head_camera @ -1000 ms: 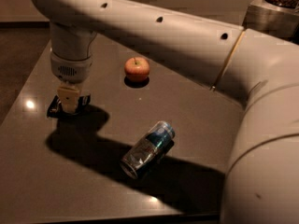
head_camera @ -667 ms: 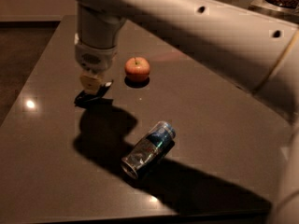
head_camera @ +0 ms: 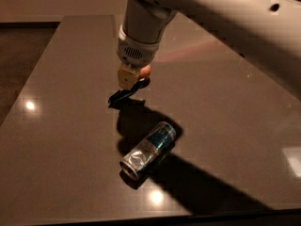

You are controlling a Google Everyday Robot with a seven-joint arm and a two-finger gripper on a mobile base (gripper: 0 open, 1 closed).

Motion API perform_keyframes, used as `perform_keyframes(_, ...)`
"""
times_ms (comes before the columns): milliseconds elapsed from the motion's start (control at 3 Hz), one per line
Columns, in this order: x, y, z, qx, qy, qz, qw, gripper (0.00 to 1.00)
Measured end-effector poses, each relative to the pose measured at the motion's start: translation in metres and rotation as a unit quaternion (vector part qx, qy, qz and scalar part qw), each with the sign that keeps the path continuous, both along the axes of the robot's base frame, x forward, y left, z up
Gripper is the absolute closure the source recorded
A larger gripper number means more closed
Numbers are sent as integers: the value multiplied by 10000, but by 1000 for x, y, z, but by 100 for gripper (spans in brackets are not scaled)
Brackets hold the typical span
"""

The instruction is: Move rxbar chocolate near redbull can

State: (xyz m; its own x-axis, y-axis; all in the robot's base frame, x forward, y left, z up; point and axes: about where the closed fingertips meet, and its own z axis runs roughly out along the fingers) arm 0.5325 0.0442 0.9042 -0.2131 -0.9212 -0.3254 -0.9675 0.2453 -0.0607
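Note:
The redbull can [head_camera: 148, 149], silver and blue, lies on its side on the dark table, its open end toward the front left. My gripper [head_camera: 128, 84] hangs from the big white arm just behind and left of the can. It is shut on the rxbar chocolate [head_camera: 123, 95], a thin black bar that sticks out below the fingers, tilted and held just above the table. The bar is about a can's length behind the can.
A red-yellow apple [head_camera: 146, 70] peeks out behind the gripper, mostly hidden by it. The white arm [head_camera: 225, 18] crosses the upper right. The table's left edge [head_camera: 28, 84] and front edge [head_camera: 141, 218] are in view.
The gripper has carried the black bar to the right from the table's left side, past the front of the apple, and now holds it closer to the can.

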Motion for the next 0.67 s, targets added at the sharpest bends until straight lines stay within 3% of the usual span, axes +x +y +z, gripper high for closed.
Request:
perform_keyframes(333,-11,-47,-5,-29,115,-302,9995,100)
perform_keyframes(667,-22,-79,-8,-54,199,-460,9987,100)
